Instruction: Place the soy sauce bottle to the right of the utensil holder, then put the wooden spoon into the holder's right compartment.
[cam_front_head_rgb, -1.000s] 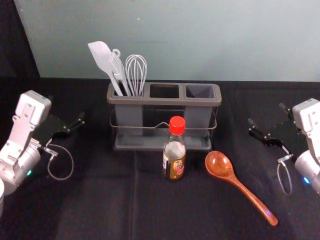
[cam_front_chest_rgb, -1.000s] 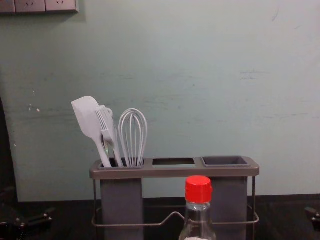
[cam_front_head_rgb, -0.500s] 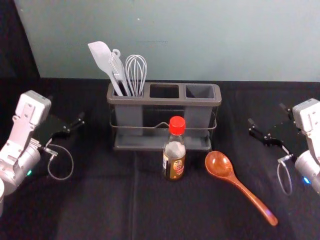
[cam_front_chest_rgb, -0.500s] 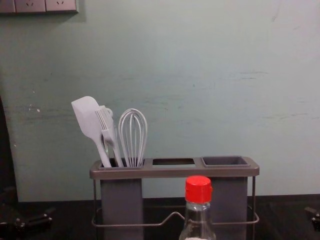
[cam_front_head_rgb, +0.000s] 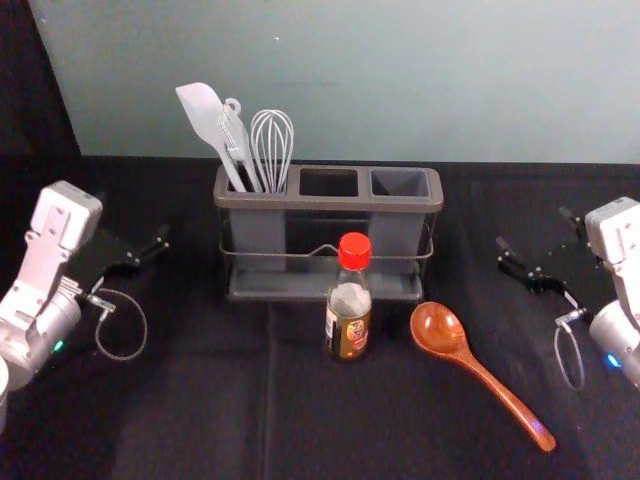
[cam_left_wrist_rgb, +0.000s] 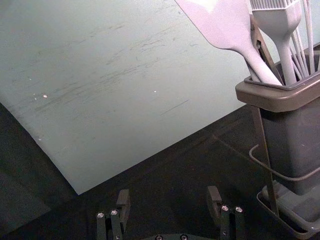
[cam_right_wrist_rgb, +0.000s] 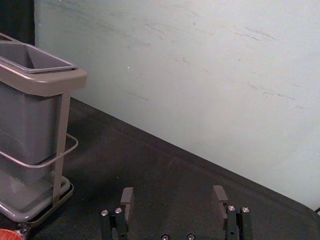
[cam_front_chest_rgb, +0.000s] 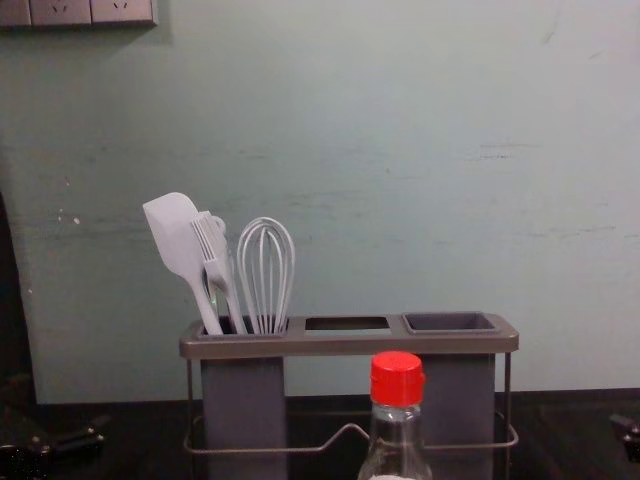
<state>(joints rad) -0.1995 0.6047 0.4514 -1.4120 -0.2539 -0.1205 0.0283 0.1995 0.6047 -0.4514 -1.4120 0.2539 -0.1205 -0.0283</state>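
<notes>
bottle (cam_front_head_rgb: 349, 300) before holder (cam_front_head_rgb: 330, 203), seemingly apart | spoon (cam_front_head_rgb: 437, 327) right of bottle | whisk (cam_front_head_rgb: 262, 135): left compartment (cam_front_head_rgb: 258, 230)

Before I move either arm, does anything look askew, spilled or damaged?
The utensil holder has no cup under its middle slot, though the left cup and right cup are in place; that may be by design. Otherwise nothing stands out: the soy sauce bottle is upright and I see no spill.

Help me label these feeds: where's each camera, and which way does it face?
Left wrist: on that arm, facing wall and utensil holder; left gripper, open.
Right wrist: on that arm, facing both; right gripper, open.
Head: high, looking down at the spoon; both grippers.
Chest: lower, facing the holder; grippers at both edges.
Head and chest share the soy sauce bottle.
</notes>
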